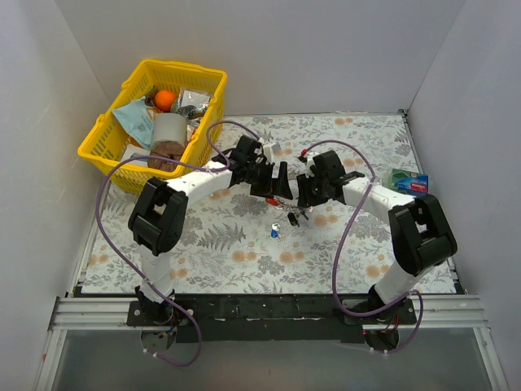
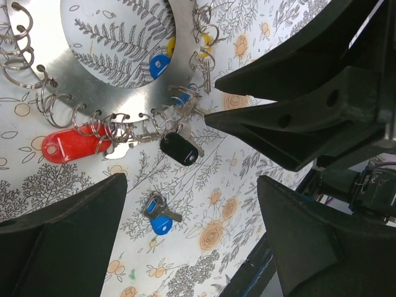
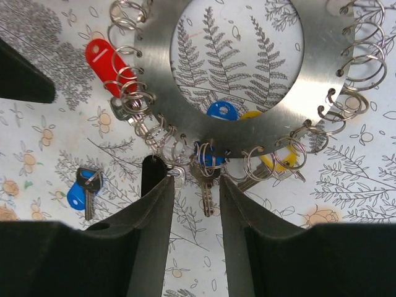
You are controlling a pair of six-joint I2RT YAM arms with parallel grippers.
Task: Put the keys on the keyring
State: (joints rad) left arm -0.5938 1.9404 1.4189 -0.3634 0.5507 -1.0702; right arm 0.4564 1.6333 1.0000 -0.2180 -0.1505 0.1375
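Observation:
The keyring [image 3: 247, 124] is a flat silvery disc with a big hole and many small split rings along its edge; it also shows in the left wrist view [image 2: 124, 102]. A red tag [image 3: 105, 59], a black tag [image 2: 179, 148], and blue and yellow keys hang from it. My right gripper [image 3: 195, 180] is open, its fingers either side of a hanging blue-headed key [image 3: 207, 185], apart from it. My left gripper [image 2: 192, 182] is wide open and empty just beside the ring. One loose blue key [image 2: 159, 216] lies on the cloth, also seen from above [image 1: 275, 232].
A yellow basket [image 1: 155, 106] with food items stands at the back left. A blue-green packet [image 1: 407, 181] lies at the right edge. White walls enclose the floral cloth [image 1: 358, 147]. Both grippers [image 1: 289, 191] meet at the middle.

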